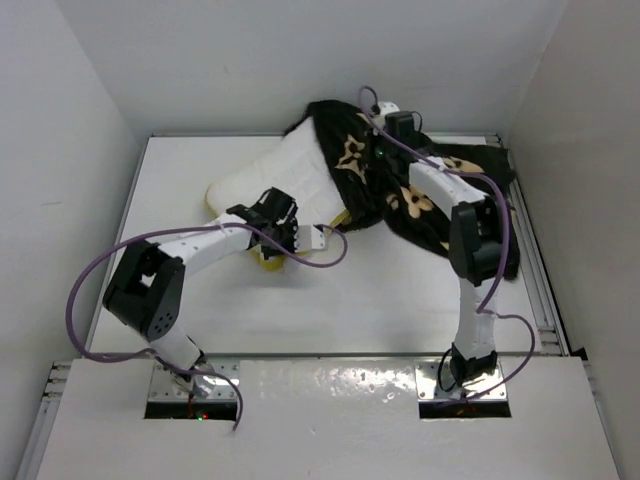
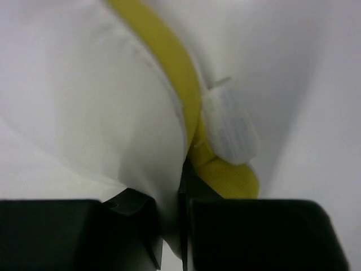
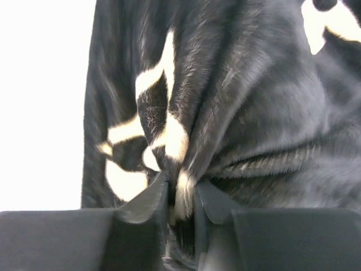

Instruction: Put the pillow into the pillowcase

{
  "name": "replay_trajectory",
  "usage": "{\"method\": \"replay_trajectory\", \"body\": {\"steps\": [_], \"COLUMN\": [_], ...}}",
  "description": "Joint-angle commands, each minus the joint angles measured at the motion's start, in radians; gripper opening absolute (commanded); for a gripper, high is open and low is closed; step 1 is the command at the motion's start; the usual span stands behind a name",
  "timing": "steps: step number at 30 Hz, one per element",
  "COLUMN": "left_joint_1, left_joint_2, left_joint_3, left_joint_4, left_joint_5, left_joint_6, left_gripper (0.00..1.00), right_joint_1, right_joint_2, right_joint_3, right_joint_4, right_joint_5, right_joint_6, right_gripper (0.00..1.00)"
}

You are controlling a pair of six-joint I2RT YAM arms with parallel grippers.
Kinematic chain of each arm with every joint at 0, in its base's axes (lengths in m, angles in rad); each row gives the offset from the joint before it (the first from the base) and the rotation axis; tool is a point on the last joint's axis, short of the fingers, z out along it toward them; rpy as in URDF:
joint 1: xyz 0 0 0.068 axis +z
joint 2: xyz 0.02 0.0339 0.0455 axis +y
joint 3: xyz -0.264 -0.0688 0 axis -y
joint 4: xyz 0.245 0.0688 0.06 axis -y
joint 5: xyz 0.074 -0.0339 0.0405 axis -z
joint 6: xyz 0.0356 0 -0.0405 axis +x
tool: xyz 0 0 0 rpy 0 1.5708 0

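Pinching the pillow point(image 1: 270, 175) at its yellow edge with our left gripper point(image 2: 169, 209) and the pillowcase point(image 1: 400, 190) behind it with our right gripper point(image 3: 181, 203), we risk either shallow bite slipping under pull.

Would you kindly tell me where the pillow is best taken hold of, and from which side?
Grip the pillow at its thin edge beside the yellow band, coming from the near left, where the left gripper pinches it. The puffy body looks too thick for the jaws, and its far right end meets the pillowcase, so this free edge is probably best.
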Motion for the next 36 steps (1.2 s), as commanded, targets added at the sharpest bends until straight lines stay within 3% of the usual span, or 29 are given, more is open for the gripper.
{"method": "replay_trajectory", "body": {"steps": [1, 3, 4, 5, 8, 11, 14, 16, 17, 18, 19, 20, 24, 25, 26, 29, 36], "left_joint_1": [-0.138, -0.159, -0.166, -0.164, -0.124, -0.058, -0.015, 0.0, 0.002, -0.001, -0.003, -0.004, -0.017, -0.017, -0.015, -0.017, -0.024], "left_joint_2": [-0.059, -0.062, -0.061, -0.059, -0.05, -0.048, -0.062, -0.08, -0.085, -0.09, -0.09, -0.087, -0.073, -0.07, -0.064, -0.062, -0.077], "left_joint_3": [0.08, 0.104, 0.107, 0.109, 0.097, 0.083, 0.068, 0.06, 0.058, 0.058, 0.06, 0.068, 0.098, 0.103, 0.117, 0.137, 0.153], "left_joint_4": [-0.265, -0.287, -0.27, -0.256, -0.169, -0.11, -0.11, -0.122, -0.126, -0.13, -0.13, -0.135, -0.146, -0.147, -0.153, -0.161, -0.167], "left_joint_5": [0.315, 0.36, 0.377, 0.413, 0.418, 0.362, 0.333, 0.34, 0.339, 0.337, 0.336, 0.333, 0.317, 0.314, 0.314, 0.305, 0.293], "left_joint_6": [0.056, 0.0, -0.031, -0.057, -0.183, -0.268, -0.272, -0.275, -0.281, -0.294, -0.301, -0.314, -0.34, -0.343, -0.347, -0.364, -0.393], "left_gripper": [0.0, 0.0, 0.0, 0.0, 0.0, 0.0, 0.0, 0.0, 0.0, 0.0, 0.0, 0.0, 0.0, 0.0, 0.0, 0.0, 0.0], "right_joint_1": [0.15, 0.164, 0.171, 0.173, 0.158, 0.106, 0.034, 0.018, 0.023, 0.03, 0.065, 0.084, 0.151, 0.185, 0.207, 0.256, 0.251], "right_joint_2": [0.048, 0.062, 0.061, 0.061, 0.015, -0.129, -0.238, -0.359, -0.396, -0.43, -0.491, -0.518, -0.594, -0.587, -0.544, -0.413, -0.224], "right_joint_3": [0.133, 0.13, 0.13, 0.128, 0.084, -0.072, -0.175, -0.307, -0.368, -0.495, -0.555, -0.674, -0.934, -0.954, -0.956, -0.846, -0.76], "right_joint_4": [0.172, 0.232, 0.236, 0.221, 0.171, 0.18, 0.184, 0.19, 0.237, 0.267, 0.29, 0.361, 0.671, 0.733, 0.787, 0.776, 0.894], "right_joint_5": [-0.336, -0.347, -0.339, -0.319, -0.211, -0.09, -0.062, -0.052, -0.063, -0.075, -0.063, -0.052, -0.01, 0.016, 0.035, 0.119, 0.288], "right_joint_6": [0.047, 0.082, 0.095, 0.098, 0.083, 0.119, 0.178, 0.202, 0.202, 0.198, 0.195, 0.196, 0.299, 0.305, 0.298, 0.251, 0.302], "right_gripper": [0.24, 0.34, 0.46, 0.71, 0.99, 0.99, 0.99, 0.91, 0.79, 0.25, 0.07, 0.0, 0.29, 0.43, 0.48, 0.53, 0.48]}}
